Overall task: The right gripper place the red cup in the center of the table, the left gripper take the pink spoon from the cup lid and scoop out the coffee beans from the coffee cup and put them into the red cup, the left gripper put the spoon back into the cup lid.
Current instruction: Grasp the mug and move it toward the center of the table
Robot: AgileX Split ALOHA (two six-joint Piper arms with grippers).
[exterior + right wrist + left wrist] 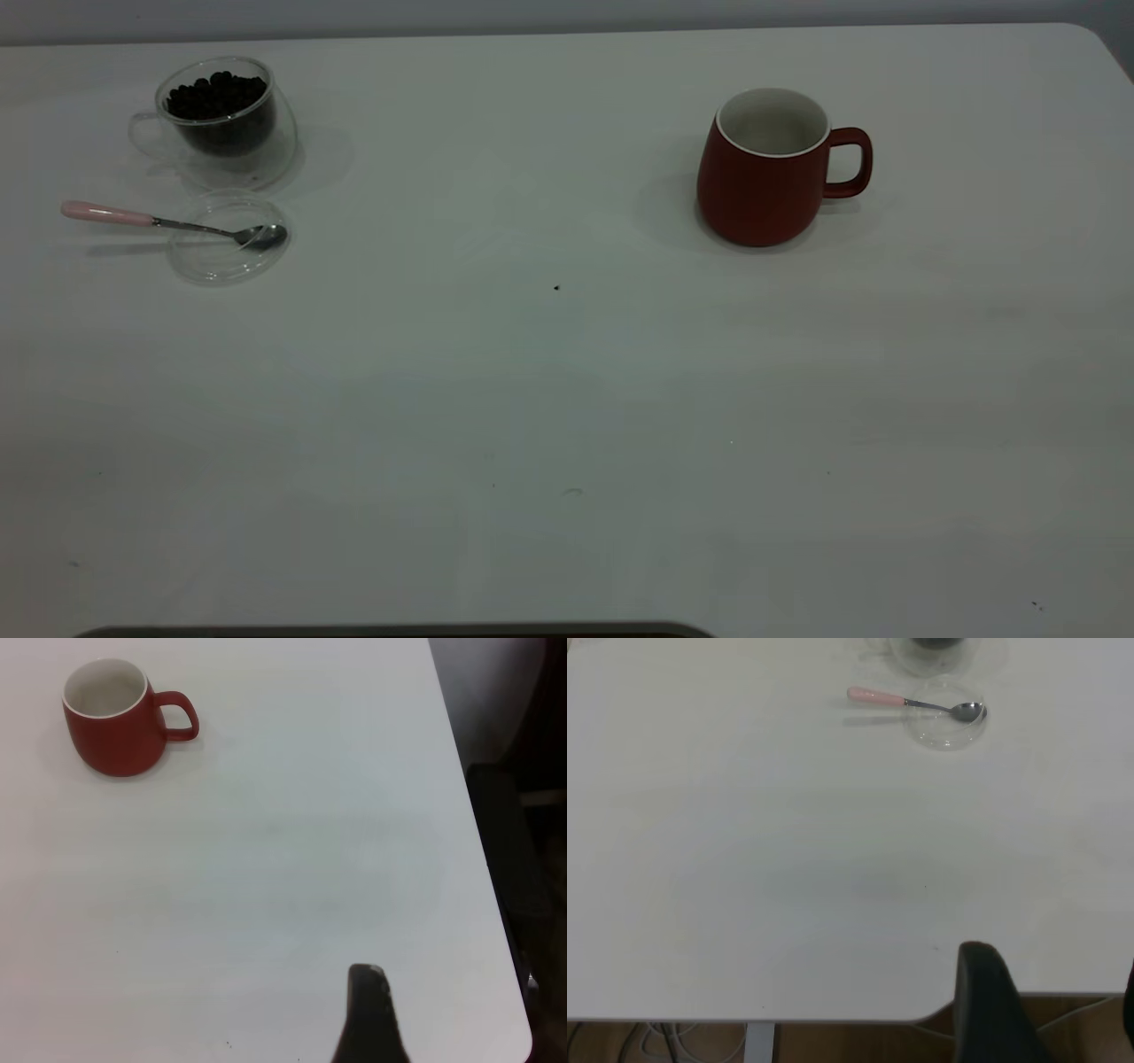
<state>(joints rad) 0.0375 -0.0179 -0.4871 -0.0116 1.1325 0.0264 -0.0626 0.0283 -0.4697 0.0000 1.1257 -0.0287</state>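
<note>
Two cups stand well apart on the plain white table (567,399): the rounded dark-red mug (764,168), upright and empty at the right, and the clear double-walled glass cup (221,120) of dark coffee beans (215,94) at the left. Just beside it, the pink-handled metal spoon (168,223) rests its bowl in the clear round lid (229,237). The left gripper (992,1005) and right gripper (370,1019), near the table's edge, are open.

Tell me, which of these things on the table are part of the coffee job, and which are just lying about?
Part of the job:
red cup, empty
glass cup holding coffee beans
pink spoon, its bowl resting in the lid
table

Just lying about:
a few dark specks on the tabletop; nothing else shows.
</note>
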